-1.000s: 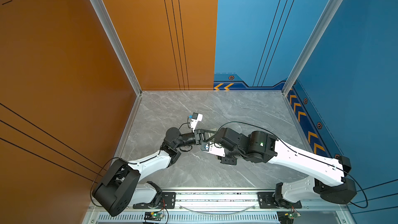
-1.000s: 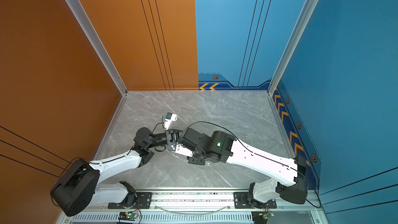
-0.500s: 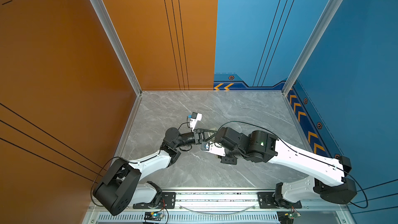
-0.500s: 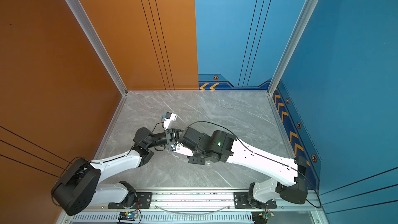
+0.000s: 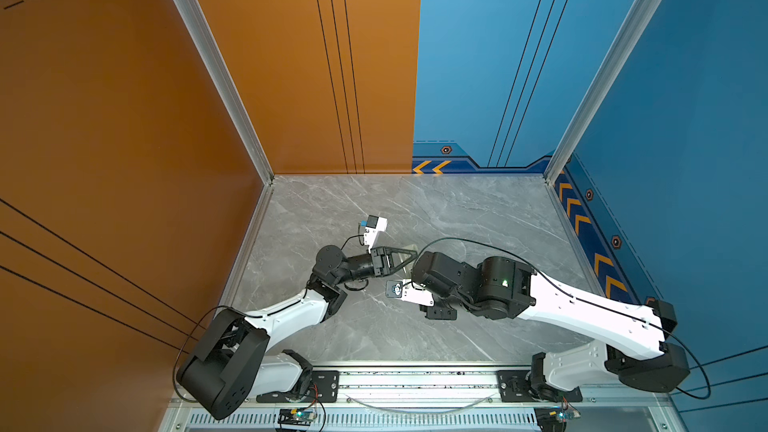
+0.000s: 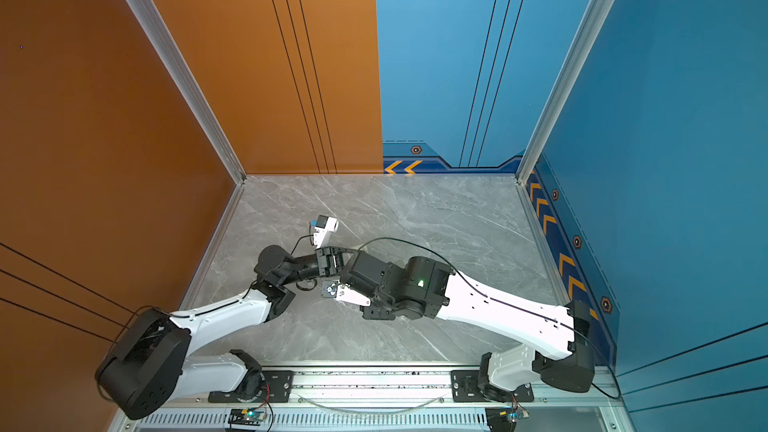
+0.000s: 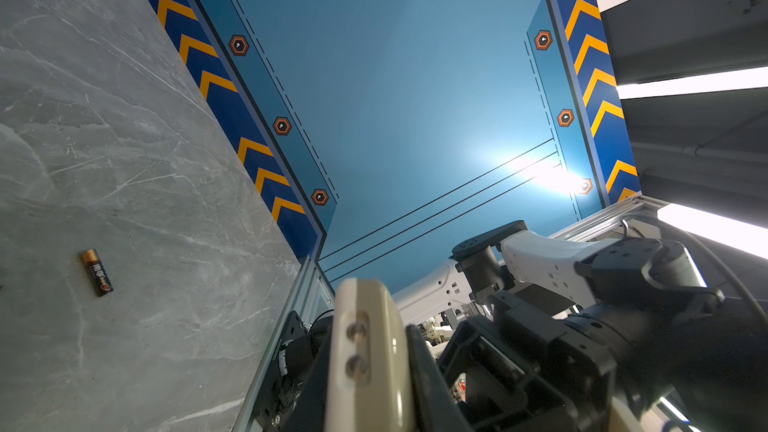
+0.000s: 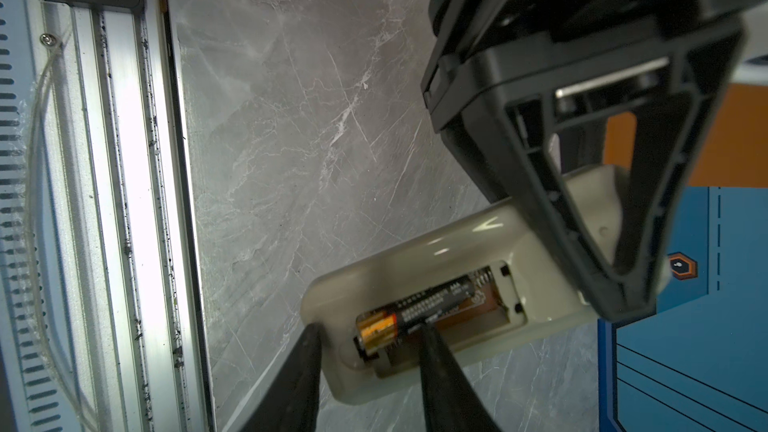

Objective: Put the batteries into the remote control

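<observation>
The right gripper [image 8: 369, 328] has its fingers [image 8: 299, 371] apart, closed on nothing. They straddle the copper end of a battery [image 8: 432, 301] lying in the open bay of the remote control [image 8: 436, 251], which is off-white with its back showing. Taking the remote's clamped end as 12 o'clock, the black battery's long axis runs 12 to 6 along the remote's own, with the copper end at 6 between the fingertips. The bay beside it looks empty. The left gripper [image 8: 623, 297] is clamped across the remote at 12. In both top views the arms meet mid-table [image 5: 457, 218], the left from 8 o'clock and the right from 4; the right is nearer. A second battery [image 7: 96, 273] lies loose on the table, well apart
</observation>
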